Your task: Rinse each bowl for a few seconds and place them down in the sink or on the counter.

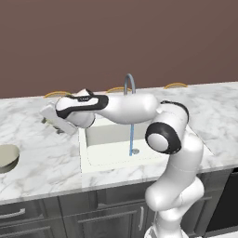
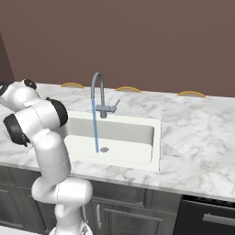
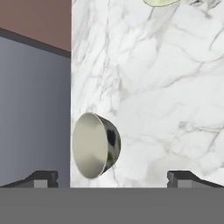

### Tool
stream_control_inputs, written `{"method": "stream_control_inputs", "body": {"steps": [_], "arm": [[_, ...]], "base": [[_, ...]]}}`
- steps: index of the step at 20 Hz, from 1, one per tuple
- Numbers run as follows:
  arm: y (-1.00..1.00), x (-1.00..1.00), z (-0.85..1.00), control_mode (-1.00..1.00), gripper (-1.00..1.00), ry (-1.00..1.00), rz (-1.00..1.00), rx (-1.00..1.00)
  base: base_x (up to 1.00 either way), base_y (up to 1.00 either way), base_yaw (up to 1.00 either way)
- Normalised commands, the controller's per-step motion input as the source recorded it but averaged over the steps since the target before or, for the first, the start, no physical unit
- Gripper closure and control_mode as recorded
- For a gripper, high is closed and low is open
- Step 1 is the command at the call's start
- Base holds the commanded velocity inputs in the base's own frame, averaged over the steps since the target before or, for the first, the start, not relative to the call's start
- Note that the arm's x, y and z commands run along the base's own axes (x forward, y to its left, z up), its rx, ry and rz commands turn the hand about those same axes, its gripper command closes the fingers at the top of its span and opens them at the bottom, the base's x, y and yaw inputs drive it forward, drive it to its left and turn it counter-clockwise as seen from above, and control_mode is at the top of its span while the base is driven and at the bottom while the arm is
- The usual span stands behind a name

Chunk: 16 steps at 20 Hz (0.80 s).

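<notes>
The grey-beige metallic bowl (image 3: 94, 146) stands at the counter's (image 3: 166, 87) edge, seen sideways in the rolled hand view; it also sits at the far left (image 1: 4, 158) of the left base view. My gripper (image 3: 113, 178) hovers over the counter left of the sink (image 1: 107, 155), open, with nothing between its fingertips (image 3: 43, 177). The grey bowl lies just ahead of the left fingertip, apart from it. A sliver of the cream bowl (image 3: 159, 2) shows at the hand view's top edge. In the left base view the hand (image 1: 53, 118) reaches out leftward.
A blue stream of water (image 1: 131, 139) runs from the grey gooseneck faucet (image 1: 129, 83) down to the drain (image 2: 104, 149). Three orange arcs (image 2: 72, 85) line the back of the counter. Dark cabinets (image 1: 46, 218) sit below, with a black appliance (image 2: 206, 220) at the right.
</notes>
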Motion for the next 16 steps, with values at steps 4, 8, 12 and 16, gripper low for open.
{"method": "stream_control_inputs", "body": {"steps": [4, 8, 12, 16], "arm": [[0.20, 0.14, -0.05, -1.00, -1.00, 0.00, 0.00, 0.00], [0.14, 0.09, -0.09, -1.00, -1.00, 0.00, 0.00, 0.00], [0.17, 0.10, -0.05, -1.00, -1.00, 0.01, 0.00, 0.00], [0.19, 0.09, -0.04, -1.00, -1.00, 0.04, 0.00, 0.00]], "base": [[0.00, 0.00, 0.00], [0.00, 0.00, 0.00], [0.00, 0.00, 0.00], [0.00, 0.00, 0.00]]}}
